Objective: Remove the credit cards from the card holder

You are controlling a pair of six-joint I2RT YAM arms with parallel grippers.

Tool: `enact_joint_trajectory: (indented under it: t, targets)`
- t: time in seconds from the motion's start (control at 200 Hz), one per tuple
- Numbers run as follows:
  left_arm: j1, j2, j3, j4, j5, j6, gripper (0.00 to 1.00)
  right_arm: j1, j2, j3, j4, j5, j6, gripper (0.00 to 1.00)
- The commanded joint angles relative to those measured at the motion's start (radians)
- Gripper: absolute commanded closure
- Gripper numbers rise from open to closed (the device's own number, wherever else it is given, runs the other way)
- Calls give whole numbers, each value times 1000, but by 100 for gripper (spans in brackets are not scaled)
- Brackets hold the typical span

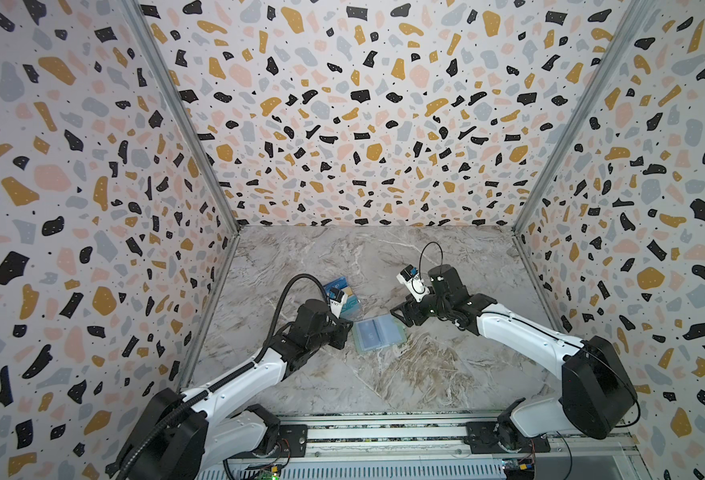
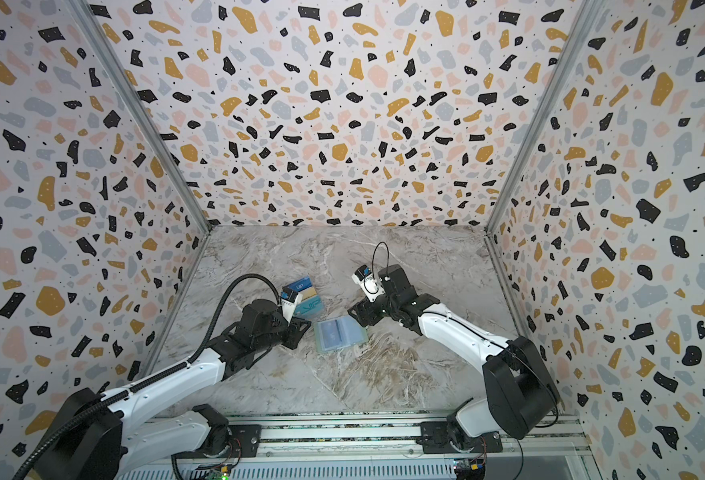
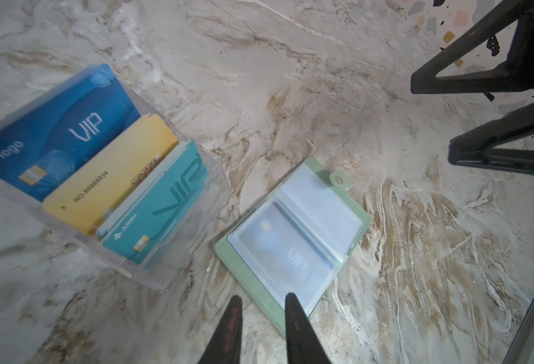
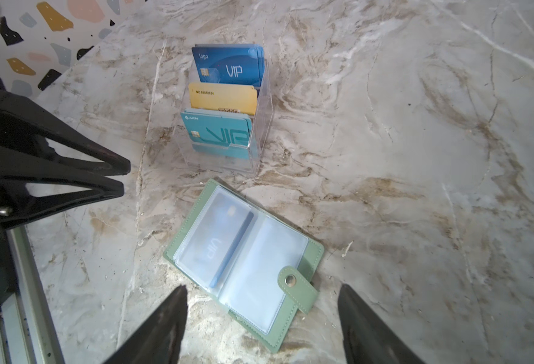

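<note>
Marble tabletop (image 1: 384, 374): left arm (image 1: 234, 374) bent low, left claw (image 3: 263, 297) narrow, empty; right arm (image 1: 521, 332) likewise, right claw (image 4: 263, 286) wide by card holder (image 1: 378, 334).

I read the card holder (image 4: 305, 291) as mint green, its sleeves (image 4: 265, 268) cloudy clear, on the grey table (image 4: 417, 189) veined brown. Beside the card holder, a clear stand (image 4: 264, 104) shows a blue card (image 4: 228, 66), a tan-gold card (image 4: 224, 97), a teal card (image 4: 218, 132).
</note>
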Motion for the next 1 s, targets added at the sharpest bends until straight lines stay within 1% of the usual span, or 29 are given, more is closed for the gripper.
enact_joint_trajectory:
  t: [0.0, 0.14, 0.275, 0.335, 0.37, 0.661, 0.831, 0.991]
  targets:
    - [-28, 32, -22, 80, 26, -40, 77, 27, 12, 46, -34, 40, 8, 26]
    - [-53, 74, -31, 103, 18, -46, 83, 65, 42, 58, -40, 72, 17, 26]
    - [-58, 105, -52, 145, -26, -86, 94, 89, 66, 62, -35, 84, 30, 27]
    - [-61, 122, -66, 166, -11, -102, 94, 101, 76, 63, -30, 87, 38, 27]
    - [-65, 134, -72, 211, -5, -110, 94, 108, 82, 63, -26, 90, 41, 27]
    - [-82, 234, -94, 309, 29, -129, 97, 152, 128, 63, 2, 116, 82, 28]
    - [-82, 283, -96, 327, 32, -131, 100, 185, 149, 63, 16, 158, 108, 29]
    - [-81, 303, -98, 324, 27, -129, 100, 204, 164, 60, 32, 182, 125, 30]
